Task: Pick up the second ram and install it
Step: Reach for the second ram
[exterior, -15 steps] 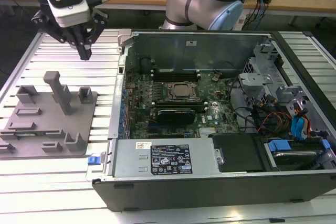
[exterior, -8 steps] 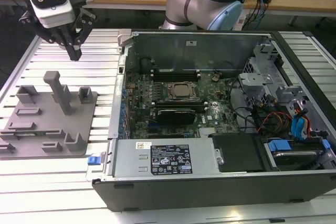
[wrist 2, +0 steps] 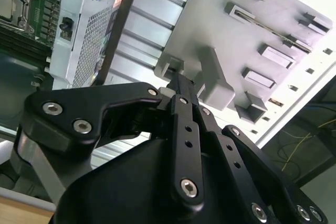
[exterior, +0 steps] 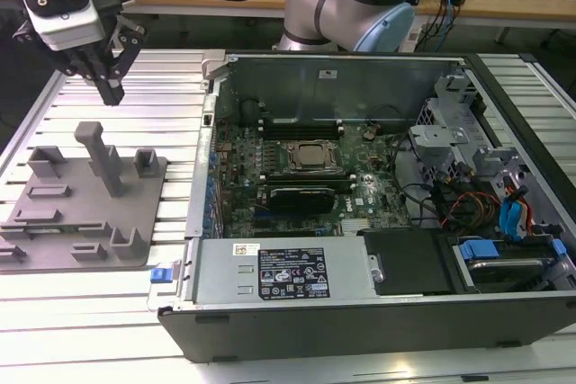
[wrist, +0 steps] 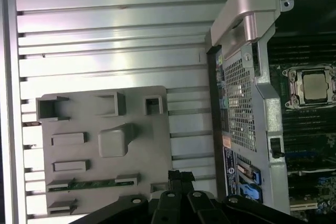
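Note:
The second ram is a thin green strip standing on edge between two low holders of the grey holder plate. In the second wrist view the ram shows as a thin dark line across the plate. My gripper hangs in the air above the far side of the plate, well clear of it, at the exterior view's left. Its black fingers are pressed together with nothing between them. In the second wrist view the gripper points toward the plate's tall post.
An open computer case lies at the exterior view's right, with the motherboard, the CPU socket and a black oblong card inside. The tall post rises from the plate. Ribbed aluminium table surrounds everything.

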`<state>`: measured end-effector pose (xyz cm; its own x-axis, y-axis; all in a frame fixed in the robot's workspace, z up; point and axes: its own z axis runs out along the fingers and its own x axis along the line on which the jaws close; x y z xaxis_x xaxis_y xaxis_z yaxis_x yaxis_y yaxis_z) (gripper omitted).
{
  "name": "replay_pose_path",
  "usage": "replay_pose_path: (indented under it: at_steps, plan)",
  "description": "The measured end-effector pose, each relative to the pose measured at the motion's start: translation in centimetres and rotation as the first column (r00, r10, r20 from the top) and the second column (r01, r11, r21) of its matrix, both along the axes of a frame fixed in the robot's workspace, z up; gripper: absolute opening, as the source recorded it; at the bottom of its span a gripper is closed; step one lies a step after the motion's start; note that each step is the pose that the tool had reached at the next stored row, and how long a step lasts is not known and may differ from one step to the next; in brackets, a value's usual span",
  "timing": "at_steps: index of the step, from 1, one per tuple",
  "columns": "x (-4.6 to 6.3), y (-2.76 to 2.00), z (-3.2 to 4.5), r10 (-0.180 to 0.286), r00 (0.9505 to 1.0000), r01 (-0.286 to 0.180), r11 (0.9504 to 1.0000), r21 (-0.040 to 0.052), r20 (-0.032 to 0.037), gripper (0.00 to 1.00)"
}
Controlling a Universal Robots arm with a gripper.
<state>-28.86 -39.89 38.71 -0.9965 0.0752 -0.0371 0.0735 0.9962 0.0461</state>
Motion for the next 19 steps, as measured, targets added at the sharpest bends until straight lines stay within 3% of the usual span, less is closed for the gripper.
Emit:
replay_pose_path:
  at_steps: [14,19]
  plan:
    - [-2.0,0.00,-0.36,0.000,1.0000,0.000,1.0000,0.0000,0.0000,0.08]
    - [-3.2,0.00,-1.05,0.000,1.0000,0.000,1.0000,0.0000,0.0001,0.08]
